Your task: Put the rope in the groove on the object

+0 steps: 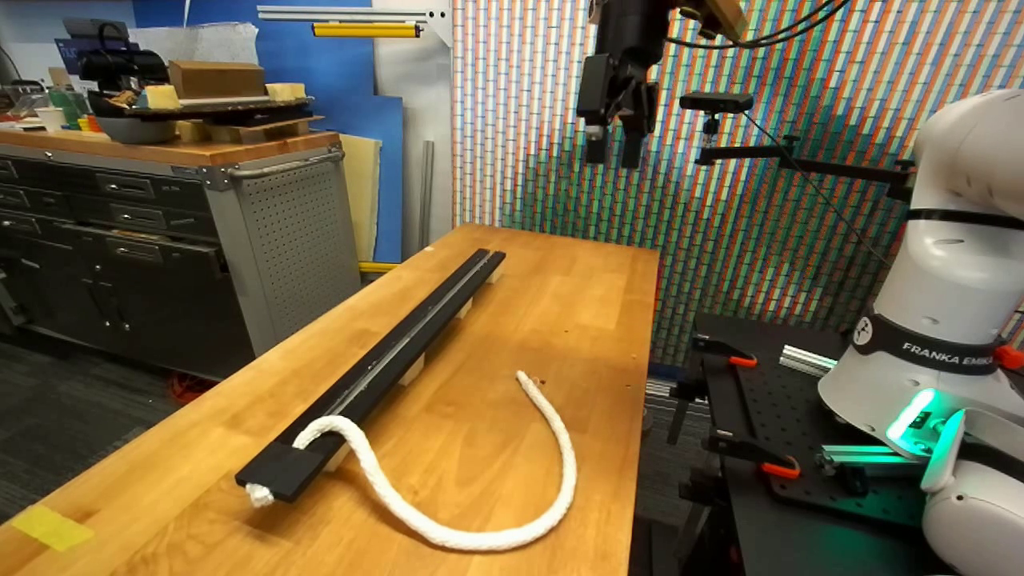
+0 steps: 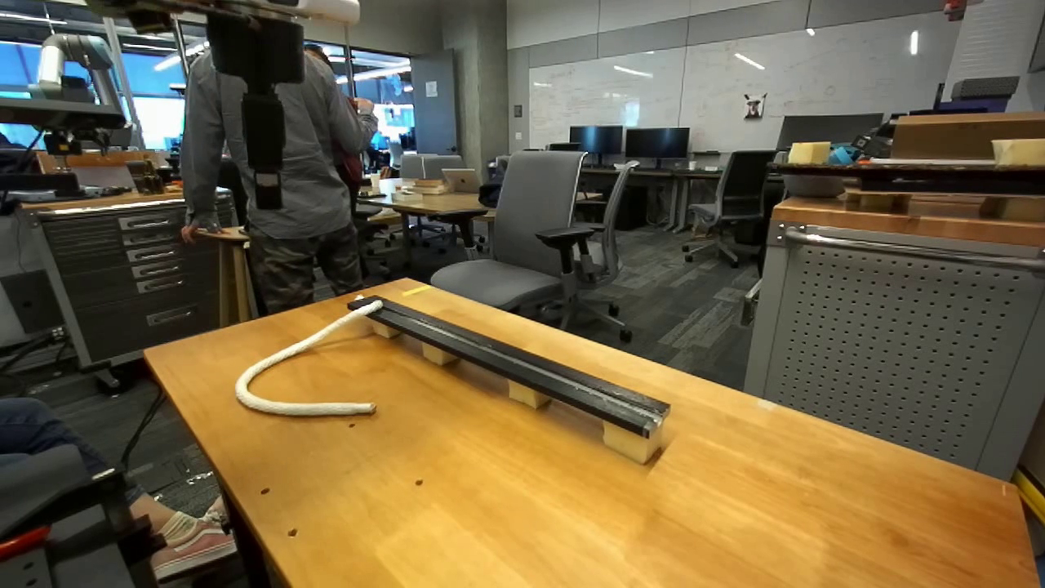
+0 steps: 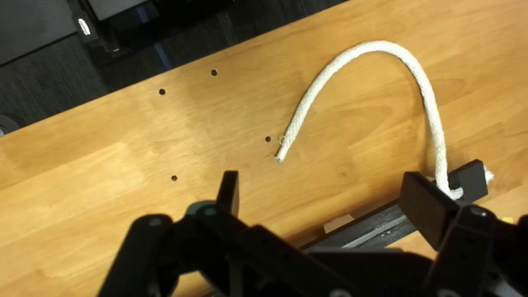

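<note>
The white rope (image 1: pixel 480 540) lies in a wide curve on the table in both exterior views (image 2: pixel 277 406) and in the wrist view (image 3: pixel 429 99). Its free end rests on the wood. Its other end enters the long black bar (image 1: pixel 387 346) by a flat end piece, and a white tuft sticks out beyond it. The groove (image 1: pixel 426 320) runs along the bar's top; no rope shows along most of it. My gripper (image 1: pixel 614 152) is high above the table, fingers apart, with nothing between them. In the wrist view the gripper (image 3: pixel 324 198) hides part of the bar (image 3: pixel 371 218).
Small wooden blocks (image 2: pixel 629 445) hold the bar off the wooden table (image 1: pixel 584 296). Yellow tape (image 1: pixel 53 528) marks a table corner. A tool cabinet (image 1: pixel 296 208) stands beyond the table. A person (image 2: pixel 277 147) and a grey chair (image 2: pixel 539 220) are near the table.
</note>
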You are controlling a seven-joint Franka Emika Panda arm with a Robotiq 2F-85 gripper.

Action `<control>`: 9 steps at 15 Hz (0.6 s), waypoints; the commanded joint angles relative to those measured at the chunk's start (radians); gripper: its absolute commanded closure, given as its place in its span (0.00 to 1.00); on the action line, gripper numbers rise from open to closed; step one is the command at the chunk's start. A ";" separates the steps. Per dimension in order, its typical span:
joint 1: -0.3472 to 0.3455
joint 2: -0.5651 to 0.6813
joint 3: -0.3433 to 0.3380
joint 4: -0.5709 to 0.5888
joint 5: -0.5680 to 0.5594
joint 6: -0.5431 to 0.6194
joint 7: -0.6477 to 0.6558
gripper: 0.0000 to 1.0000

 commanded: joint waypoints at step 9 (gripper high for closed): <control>-0.010 0.083 0.026 -0.008 0.023 0.081 0.023 0.00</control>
